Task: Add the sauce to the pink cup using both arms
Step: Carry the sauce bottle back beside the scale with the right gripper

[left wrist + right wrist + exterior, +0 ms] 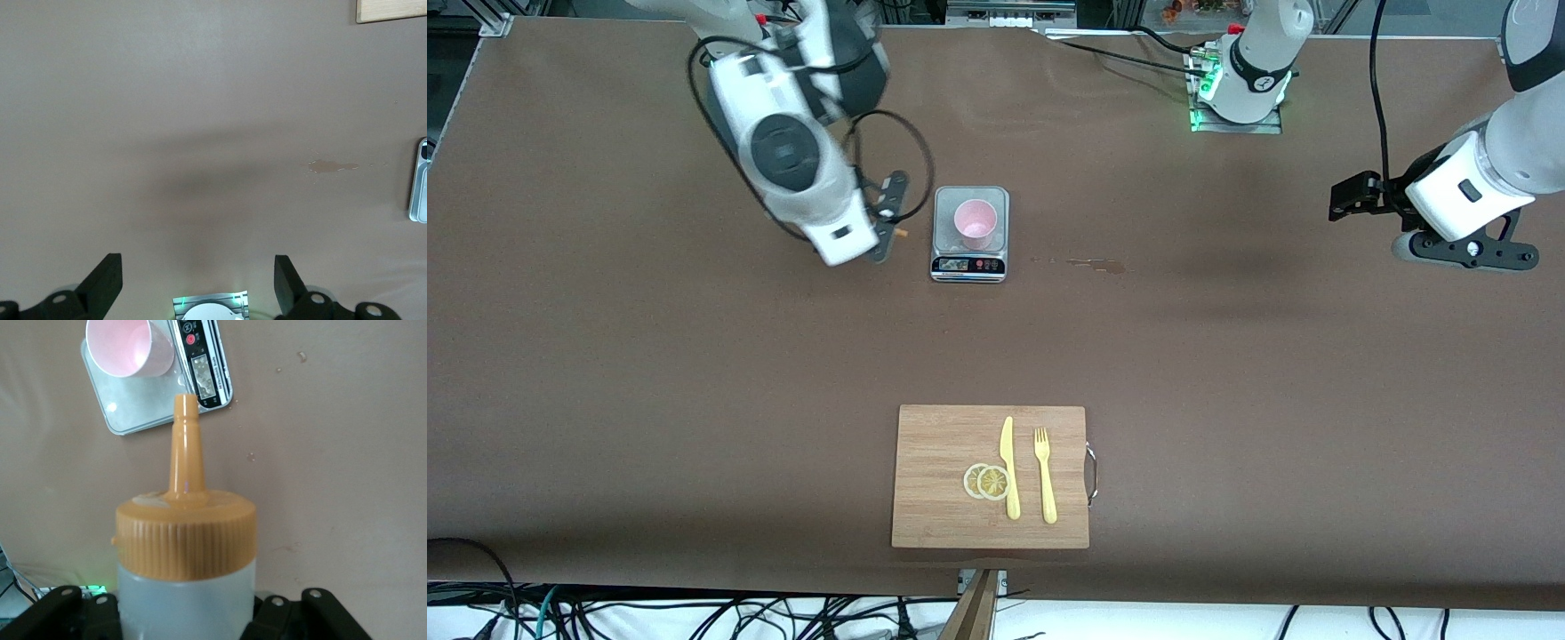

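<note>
Sauce bottle [185, 583] in right gripper [889, 218], nozzle toward pink cup [975, 223].

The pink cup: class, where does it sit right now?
In the front view, the pink cup stands on the scale, toward the right arm's end, beside the right gripper holding the sauce bottle.

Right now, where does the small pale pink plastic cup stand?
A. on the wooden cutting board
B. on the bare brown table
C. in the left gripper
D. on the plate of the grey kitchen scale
D: the pink cup stands upright on the scale plate, empty.
</note>
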`<state>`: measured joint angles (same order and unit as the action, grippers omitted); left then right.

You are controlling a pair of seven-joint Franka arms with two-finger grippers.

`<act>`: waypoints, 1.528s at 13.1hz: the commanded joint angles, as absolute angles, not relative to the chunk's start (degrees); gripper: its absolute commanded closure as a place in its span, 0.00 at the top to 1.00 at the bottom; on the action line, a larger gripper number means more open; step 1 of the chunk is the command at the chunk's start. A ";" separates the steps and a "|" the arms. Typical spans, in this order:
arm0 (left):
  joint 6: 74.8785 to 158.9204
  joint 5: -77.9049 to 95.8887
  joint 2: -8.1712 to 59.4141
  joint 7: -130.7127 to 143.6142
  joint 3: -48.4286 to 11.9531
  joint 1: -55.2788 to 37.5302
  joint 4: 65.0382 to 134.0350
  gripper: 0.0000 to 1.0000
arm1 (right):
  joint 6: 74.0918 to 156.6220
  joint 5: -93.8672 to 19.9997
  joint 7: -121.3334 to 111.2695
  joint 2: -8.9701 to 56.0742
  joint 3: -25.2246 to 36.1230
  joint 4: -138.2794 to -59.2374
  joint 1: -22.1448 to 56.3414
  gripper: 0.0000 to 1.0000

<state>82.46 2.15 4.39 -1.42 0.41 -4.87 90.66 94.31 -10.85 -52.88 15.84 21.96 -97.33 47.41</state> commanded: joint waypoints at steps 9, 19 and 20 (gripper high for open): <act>82.00 1.67 5.27 -1.05 0.09 -4.57 88.95 1.00 | 91.94 -39.08 -96.46 20.47 27.16 -97.12 30.51 0.06; 82.00 1.76 5.45 -1.05 0.09 -4.48 88.95 1.00 | 76.46 -68.36 -139.71 39.80 31.64 -101.23 21.36 0.08; 82.00 1.76 5.45 -1.05 0.09 -4.48 88.95 1.00 | 76.12 -70.82 -142.88 41.12 31.64 -103.08 21.53 0.08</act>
